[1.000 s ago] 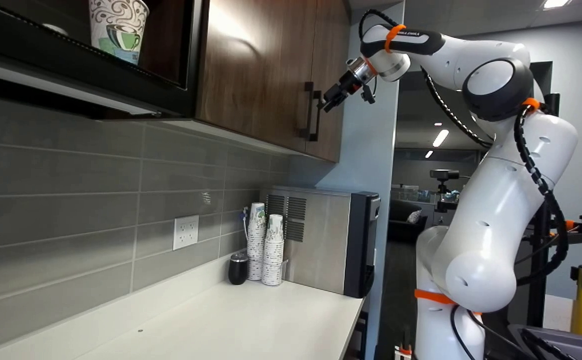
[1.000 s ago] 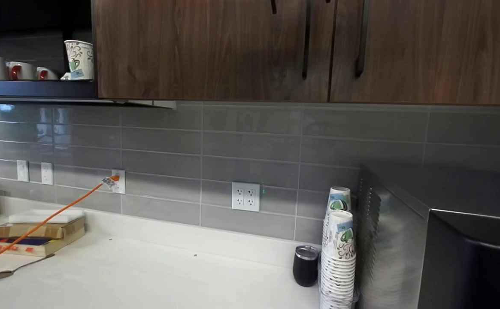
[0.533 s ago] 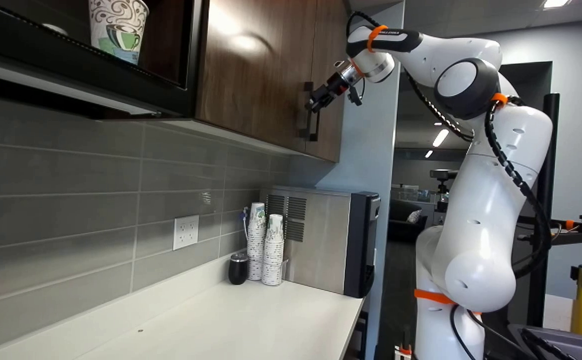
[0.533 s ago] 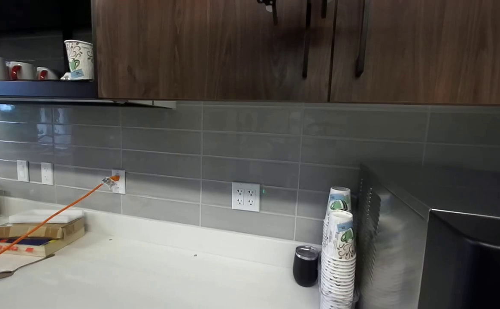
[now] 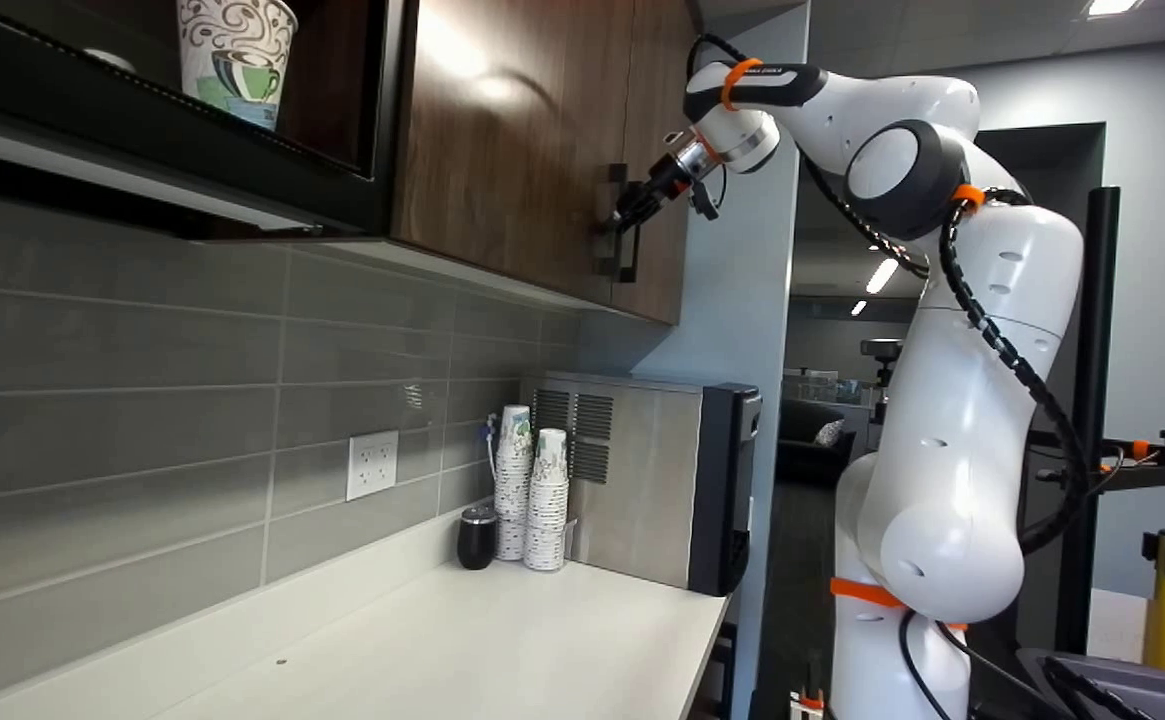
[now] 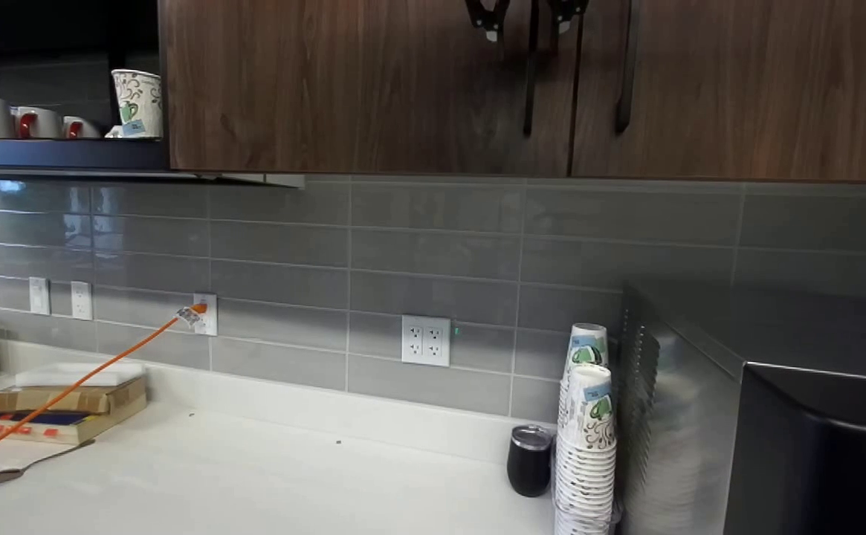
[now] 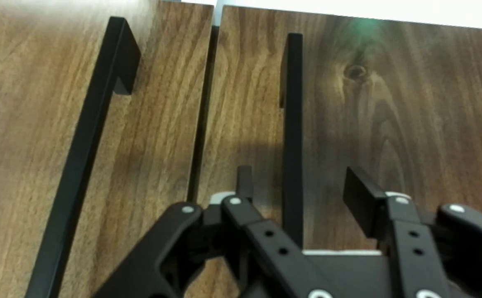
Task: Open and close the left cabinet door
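The left cabinet door (image 6: 343, 89) is a dark-brown wood-grain panel, shut flush with its neighbour. It shows in an exterior view (image 5: 512, 150) and on the right in the wrist view (image 7: 423, 103). Its black bar handle (image 6: 530, 96) stands upright near the door's inner edge and also shows in the wrist view (image 7: 293, 124). My gripper (image 7: 300, 182) is open, with one finger on each side of this handle and gaps to both. The gripper (image 5: 618, 218) is close to the door front. How deep the fingertips reach past the handle, I cannot tell.
The right door's handle (image 7: 87, 136) runs beside the door gap. An open shelf with a patterned cup (image 5: 237, 65) adjoins the left door. Below are stacked paper cups (image 6: 587, 446), a black tumbler (image 6: 530, 461) and a steel machine (image 5: 632, 480) on the white counter (image 5: 462, 650).
My gripper has moved in toward the cabinet and slightly down. Its fingers now show lower in front of the left door, around its handle. The doors have not moved.
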Available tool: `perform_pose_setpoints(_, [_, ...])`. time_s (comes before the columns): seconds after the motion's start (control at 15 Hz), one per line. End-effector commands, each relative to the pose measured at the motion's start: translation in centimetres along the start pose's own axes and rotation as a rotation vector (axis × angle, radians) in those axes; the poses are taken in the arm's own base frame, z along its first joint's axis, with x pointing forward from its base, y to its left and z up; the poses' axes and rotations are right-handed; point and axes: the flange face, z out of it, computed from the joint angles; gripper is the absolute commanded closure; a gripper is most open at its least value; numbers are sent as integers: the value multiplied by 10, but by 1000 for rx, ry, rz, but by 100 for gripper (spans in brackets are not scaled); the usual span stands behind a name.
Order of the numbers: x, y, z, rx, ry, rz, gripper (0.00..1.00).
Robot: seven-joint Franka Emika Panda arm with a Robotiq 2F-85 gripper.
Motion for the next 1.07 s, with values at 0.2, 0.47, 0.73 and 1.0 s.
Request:
perform_pose_setpoints(0.2, [2,9,-4,-12,23,-2,94])
perform_pose_setpoints(0.47, [-1,9,-8,-2,28,10,97])
perform_pose_setpoints(0.73, [-11,4,-26,-9,9,32,97])
perform_pose_setpoints(1.0, [-30,-2,-48,-61,-34,101,97])
